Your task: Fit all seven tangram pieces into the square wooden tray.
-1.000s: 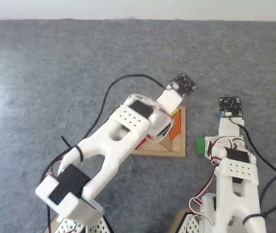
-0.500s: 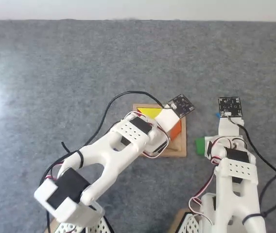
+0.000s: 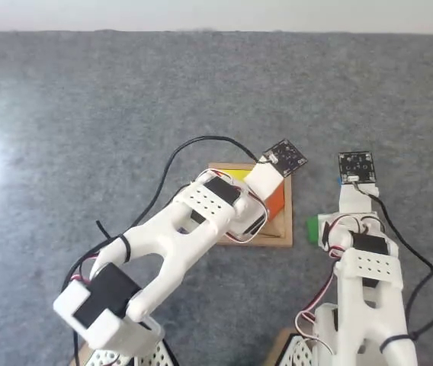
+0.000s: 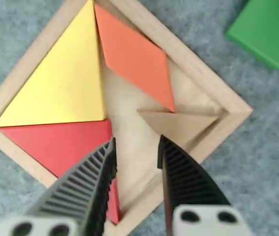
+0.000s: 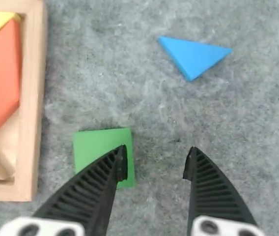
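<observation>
The square wooden tray [image 4: 213,83] holds a yellow triangle [image 4: 63,83], an orange parallelogram [image 4: 134,59], a red triangle [image 4: 56,145] and a pale wood-coloured triangle [image 4: 181,125]. My left gripper [image 4: 137,147] hangs open above the bare tray floor between the red and pale triangles, holding nothing. A green square [image 5: 102,155] lies on the mat just beside the tray [image 5: 34,98], and a blue triangle [image 5: 193,55] lies farther out. My right gripper [image 5: 155,157] is open, one fingertip over the green square's edge. From above, the left arm covers much of the tray [image 3: 286,229].
Grey mat [image 3: 87,114] covers the table all around, with wide free room at the far and left sides. The right arm [image 3: 361,267] stands beside the tray, next to the green square [image 3: 312,226]. A black cable [image 3: 178,145] loops over the left arm.
The left arm has drawn back over the tray, uncovering the yellow triangle at its far side. The right arm has barely shifted.
</observation>
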Tool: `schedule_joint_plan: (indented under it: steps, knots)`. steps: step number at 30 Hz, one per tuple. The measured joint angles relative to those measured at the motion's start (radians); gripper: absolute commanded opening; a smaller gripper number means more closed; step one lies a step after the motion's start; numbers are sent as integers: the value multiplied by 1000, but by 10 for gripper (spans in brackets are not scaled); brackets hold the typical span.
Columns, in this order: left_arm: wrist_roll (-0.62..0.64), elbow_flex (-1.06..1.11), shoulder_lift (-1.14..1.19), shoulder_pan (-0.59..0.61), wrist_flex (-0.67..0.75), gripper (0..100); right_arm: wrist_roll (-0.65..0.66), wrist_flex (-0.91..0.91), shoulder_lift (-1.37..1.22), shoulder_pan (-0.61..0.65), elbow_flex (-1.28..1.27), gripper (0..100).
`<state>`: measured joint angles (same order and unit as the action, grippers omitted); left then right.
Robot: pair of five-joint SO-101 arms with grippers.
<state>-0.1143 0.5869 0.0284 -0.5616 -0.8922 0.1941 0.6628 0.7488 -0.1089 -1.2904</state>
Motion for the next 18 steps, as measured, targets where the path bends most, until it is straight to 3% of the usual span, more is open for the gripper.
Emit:
schedule_joint_plan:
  steps: [11, 18]
  knots:
    - [25, 0, 0, -57, -6, 130, 0, 0, 0, -5, 0, 202]
    - [43, 0, 0, -69, -2, 130, -8, 0, 0, -115, 0, 202]
